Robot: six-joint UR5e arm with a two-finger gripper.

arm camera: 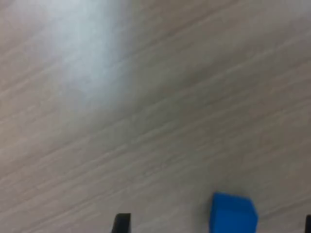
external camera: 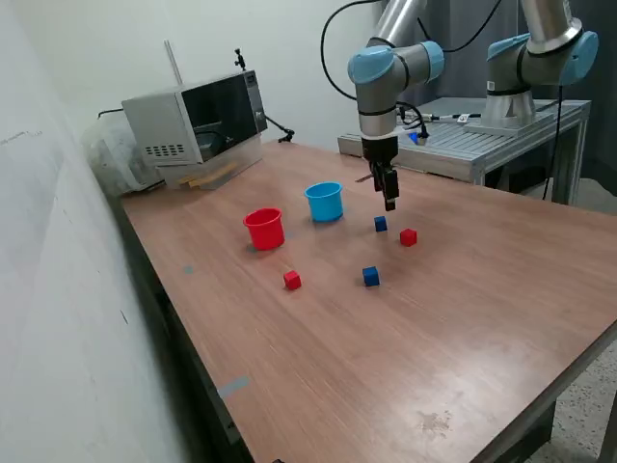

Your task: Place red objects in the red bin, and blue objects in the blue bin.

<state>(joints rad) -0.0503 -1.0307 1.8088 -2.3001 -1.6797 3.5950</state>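
Centre of exterior frame: end effector point(external camera: 389, 203) hangs open, empty, just above blue cube point(external camera: 381, 224), likely lining up grasp; blue bin point(external camera: 325, 202) near for drop

**Open tabletop, small clutter near centre**

Bare wood table point(external camera: 463, 328) across the near half and toward the exterior view's right. Standing in the way: red cup point(external camera: 263, 229) and blue cup point(external camera: 325, 202) side by side, apart; four tiny cubes scattered just in front. Microwave point(external camera: 198, 121) blocking the far corner. Gripper point(external camera: 389, 203) hanging above a blue cube point(external camera: 381, 224).
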